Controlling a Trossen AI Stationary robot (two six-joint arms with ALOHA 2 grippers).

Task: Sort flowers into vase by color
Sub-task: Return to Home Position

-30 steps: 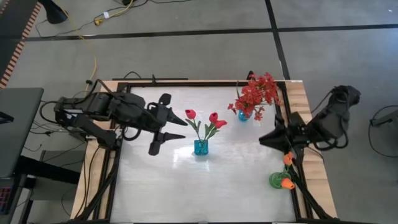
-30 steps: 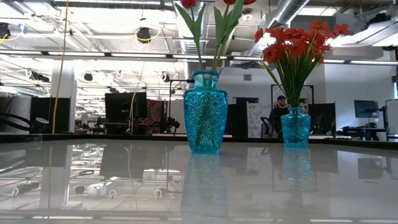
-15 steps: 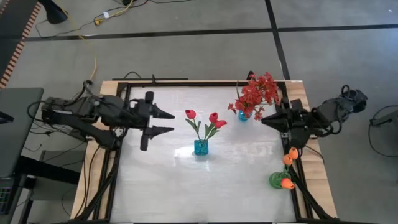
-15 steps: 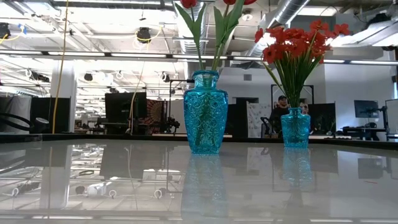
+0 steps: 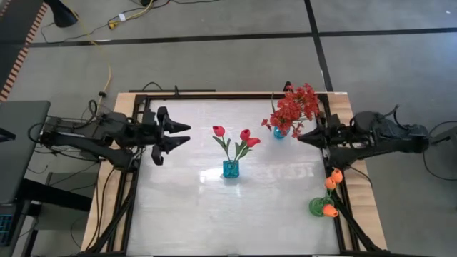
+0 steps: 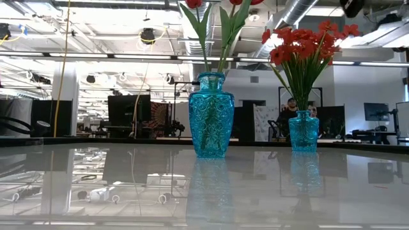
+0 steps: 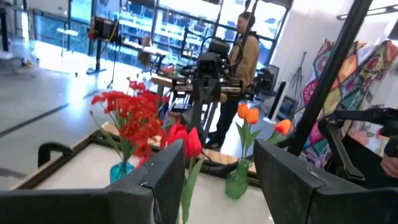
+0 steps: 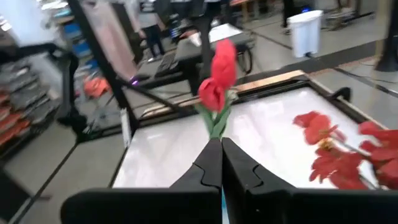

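Three red rosebuds (image 5: 246, 135) stand in a blue vase (image 5: 230, 168) at the table's middle. A spray of small red blossoms (image 5: 296, 106) stands in a smaller blue vase (image 5: 280, 132) at the far right. Orange tulip buds (image 5: 332, 178) stand in a green vase (image 5: 318, 207) at the near right. My left gripper (image 5: 187, 133) hovers open left of the rosebuds, pointing level at them (image 7: 186, 140). My right gripper (image 5: 300, 137) hovers shut beside the small vase, pointing toward the rosebuds (image 8: 221, 68).
The white tabletop has a dark frame and a wooden rim (image 5: 343, 107). Beyond the table, a person (image 7: 245, 43) stands in the room among desks and stands. In the low view the two blue vases (image 6: 211, 115) (image 6: 303, 131) stand apart on the glossy top.
My left gripper has drawn back toward the table's left edge and levelled out, staying open. My right arm has swung toward the far edge and pulled back to the right, its gripper now beside the small blue vase. The flowers and vases have stayed put.
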